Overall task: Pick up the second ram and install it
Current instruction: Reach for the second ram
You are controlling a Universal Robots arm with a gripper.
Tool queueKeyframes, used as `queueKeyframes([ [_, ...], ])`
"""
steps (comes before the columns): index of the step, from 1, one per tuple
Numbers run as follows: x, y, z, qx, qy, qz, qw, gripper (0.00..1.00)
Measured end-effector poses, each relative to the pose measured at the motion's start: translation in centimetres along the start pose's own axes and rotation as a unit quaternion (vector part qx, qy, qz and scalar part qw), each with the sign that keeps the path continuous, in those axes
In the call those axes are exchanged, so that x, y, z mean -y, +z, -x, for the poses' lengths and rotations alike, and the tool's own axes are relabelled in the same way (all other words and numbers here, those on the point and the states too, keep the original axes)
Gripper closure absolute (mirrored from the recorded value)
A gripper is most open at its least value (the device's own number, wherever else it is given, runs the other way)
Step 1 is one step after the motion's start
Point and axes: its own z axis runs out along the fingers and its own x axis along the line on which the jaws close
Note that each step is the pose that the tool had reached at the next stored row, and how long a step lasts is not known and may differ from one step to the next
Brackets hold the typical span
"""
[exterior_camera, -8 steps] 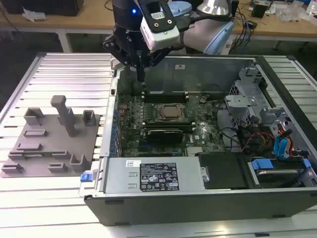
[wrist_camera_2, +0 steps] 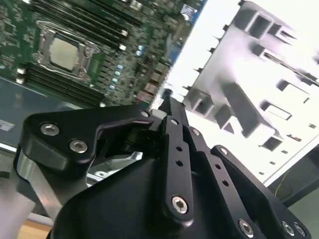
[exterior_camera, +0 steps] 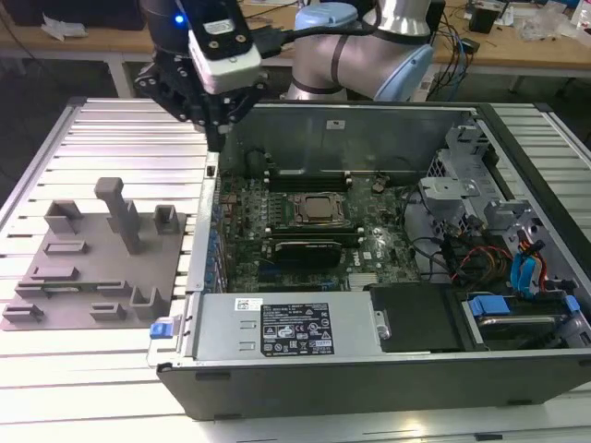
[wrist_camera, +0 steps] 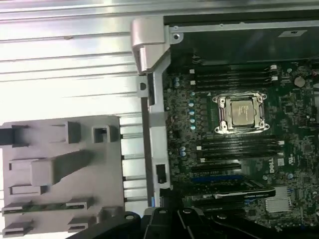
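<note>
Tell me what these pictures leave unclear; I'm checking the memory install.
Memory stick on the grey plate: first wrist view, partly covered by the plate's clips.
Memory slots: exterior view, too small to tell filled from empty.
Circuit board: second wrist view, partly behind the gripper.

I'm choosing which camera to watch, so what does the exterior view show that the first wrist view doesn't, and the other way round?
Exterior view: the robot arm, the labelled power supply and the blue cables. First wrist view: a thin green strip in a fixture slot, possibly the second ram. Both: the grey fixture plate, the processor socket and the gripper.
</note>
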Motion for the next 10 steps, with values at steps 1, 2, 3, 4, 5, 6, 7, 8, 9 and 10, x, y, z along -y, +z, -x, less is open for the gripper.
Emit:
queueKeyframes([
  [1,0.12,-0.05,-1.66,0.0006,0.000,0.0000,1.0000,0.92],
  [2,0.21,-0.08,-2.91,0.0012,0.000,0.0000,1.0000,0.92],
  [3,0.30,-0.11,-3.96,0.0016,0.000,0.0000,1.0000,0.92],
  [4,0.34,-0.12,-4.67,0.0020,0.000,0.0001,1.0000,0.92],
  [5,0.38,-0.13,-5.14,0.0021,0.000,0.0001,1.0000,0.92],
  [6,0.41,-0.15,-5.59,0.0023,0.000,0.0001,1.0000,0.92],
  [7,0.46,-0.16,-6.18,0.0025,0.000,0.0001,1.0000,0.92],
  [8,0.49,-0.16,-6.57,0.0026,0.000,0.0001,1.0000,0.92],
  [9,0.55,-0.17,-7.42,0.0028,0.000,0.0002,1.0000,0.92],
  [10,0.59,-0.18,-7.84,0.0029,0.000,0.0002,1.0000,0.92],
])
